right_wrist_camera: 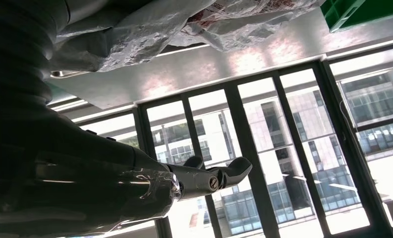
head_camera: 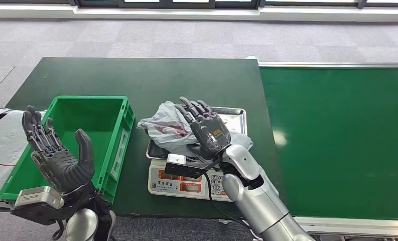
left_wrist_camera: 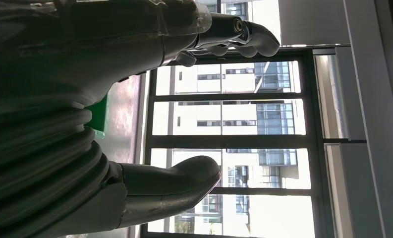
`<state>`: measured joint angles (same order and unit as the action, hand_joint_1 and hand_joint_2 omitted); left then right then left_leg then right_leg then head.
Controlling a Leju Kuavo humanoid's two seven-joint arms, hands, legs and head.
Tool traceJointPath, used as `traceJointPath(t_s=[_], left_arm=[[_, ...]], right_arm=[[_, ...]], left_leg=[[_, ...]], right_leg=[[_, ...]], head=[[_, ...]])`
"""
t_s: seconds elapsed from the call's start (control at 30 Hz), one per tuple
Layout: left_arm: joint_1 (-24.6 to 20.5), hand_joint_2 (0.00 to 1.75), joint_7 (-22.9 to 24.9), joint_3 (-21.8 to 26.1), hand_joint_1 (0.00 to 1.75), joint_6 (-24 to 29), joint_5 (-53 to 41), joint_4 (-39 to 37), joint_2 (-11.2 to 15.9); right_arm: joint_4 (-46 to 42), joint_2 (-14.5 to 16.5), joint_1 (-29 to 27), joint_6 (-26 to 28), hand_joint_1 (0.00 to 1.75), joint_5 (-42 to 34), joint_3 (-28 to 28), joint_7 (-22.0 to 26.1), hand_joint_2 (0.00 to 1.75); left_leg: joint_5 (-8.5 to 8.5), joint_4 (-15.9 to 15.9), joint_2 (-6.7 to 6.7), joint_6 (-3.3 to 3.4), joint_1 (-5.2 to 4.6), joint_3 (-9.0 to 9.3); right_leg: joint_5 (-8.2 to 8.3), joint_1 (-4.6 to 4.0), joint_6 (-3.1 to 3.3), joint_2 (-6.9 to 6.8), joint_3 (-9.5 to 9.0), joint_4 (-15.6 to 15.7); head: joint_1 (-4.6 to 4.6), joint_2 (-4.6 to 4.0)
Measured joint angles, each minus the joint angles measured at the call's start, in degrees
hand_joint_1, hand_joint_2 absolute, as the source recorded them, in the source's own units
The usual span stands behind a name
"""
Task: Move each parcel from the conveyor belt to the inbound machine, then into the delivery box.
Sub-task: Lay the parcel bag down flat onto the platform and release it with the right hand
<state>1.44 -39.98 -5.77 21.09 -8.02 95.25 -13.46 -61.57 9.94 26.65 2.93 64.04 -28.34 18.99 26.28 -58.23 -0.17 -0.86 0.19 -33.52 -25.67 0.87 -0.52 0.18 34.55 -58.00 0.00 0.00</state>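
Note:
A crumpled grey plastic parcel with red print lies on the steel pan of the inbound scale. My right hand hovers just over the parcel's right side, fingers spread, holding nothing. The same parcel appears close to that hand in the right wrist view. My left hand is raised palm up at the near left corner of the green delivery box, open and empty; its fingers stand spread in the left wrist view. The green conveyor belt on the right carries no parcel.
The scale and the box stand on a dark green table. A white printed sheet lies left of the box. Grey carpet lies beyond the table.

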Motion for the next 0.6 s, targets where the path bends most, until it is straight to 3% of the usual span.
traceJointPath(t_s=[0.6], left_arm=[[-0.5, 1.75, 0.0, 0.0, 0.0, 0.0, 0.1, -0.5, 0.0]], right_arm=[[0.7, -0.3, 0.4, 0.8, 0.0, -0.3, -0.7, 0.8, 1.75]], left_leg=[[0.0, 0.0, 0.0, 0.0, 0.0, 0.01]], right_leg=[[0.0, 0.0, 0.0, 0.0, 0.0, 0.0]], head=[[0.0, 0.0]])
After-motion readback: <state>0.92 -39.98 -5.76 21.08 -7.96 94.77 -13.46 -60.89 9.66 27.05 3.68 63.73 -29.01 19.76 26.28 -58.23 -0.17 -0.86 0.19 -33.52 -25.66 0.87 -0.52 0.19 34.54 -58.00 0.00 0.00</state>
